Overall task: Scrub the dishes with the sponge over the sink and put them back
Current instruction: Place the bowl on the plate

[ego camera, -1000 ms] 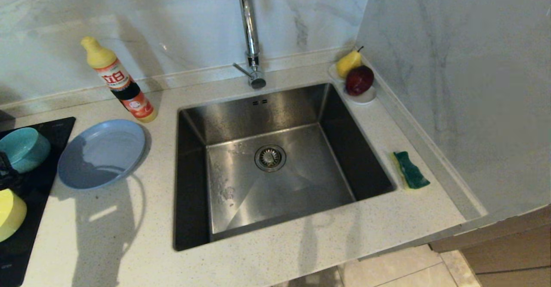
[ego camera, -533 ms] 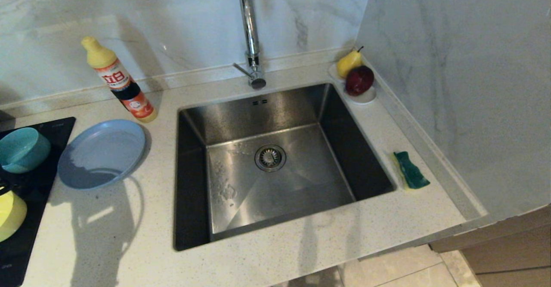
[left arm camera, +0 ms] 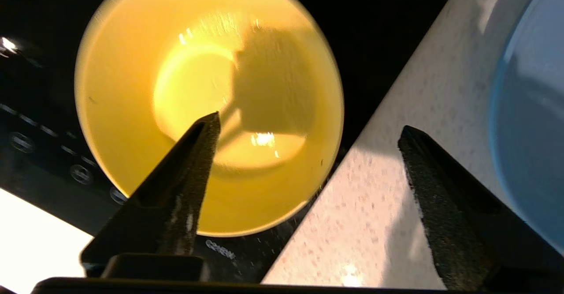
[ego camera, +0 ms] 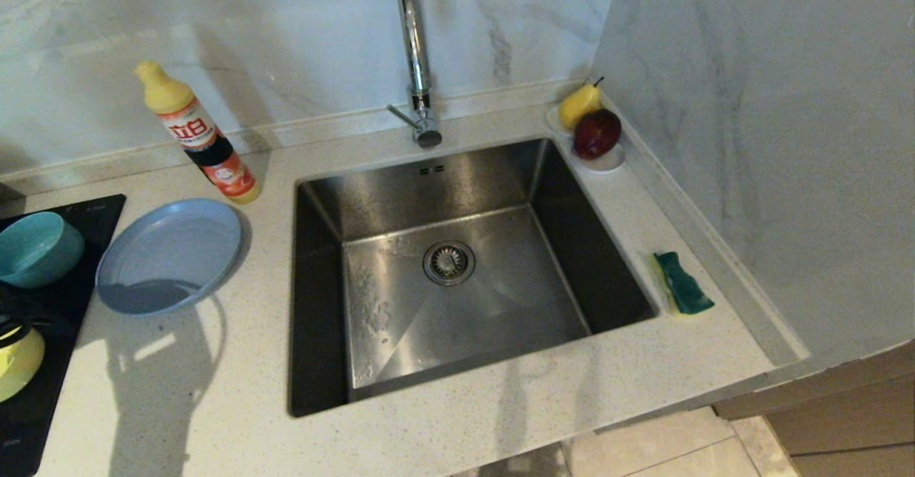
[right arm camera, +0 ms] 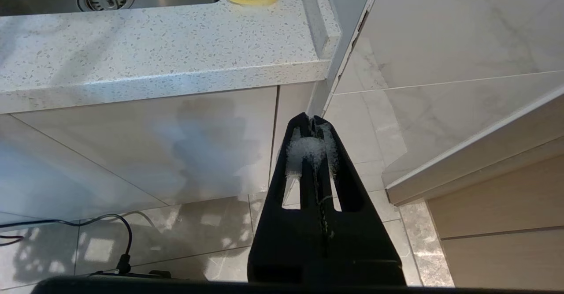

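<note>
Left gripper [left arm camera: 308, 126] above yellow bowl [left arm camera: 132, 87] on black hob [ego camera: 64, 298], fingers [left arm camera: 194, 161] wide apart, nothing held. Right gripper [right arm camera: 312, 120] parked beyond worktop [ego camera: 214, 391] edge, fingers together. Teal bowl [ego camera: 36, 248] on hob, blue plate [ego camera: 171, 252] beside it. Sponge [ego camera: 683, 282] right of sink [ego camera: 457, 277].

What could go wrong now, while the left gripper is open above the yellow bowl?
The left gripper has one finger over the yellow bowl and one outside, so its descent might catch the rim. The bowl sits near the dark cooktop edge, beside the plate; a nudge might push it off.
</note>
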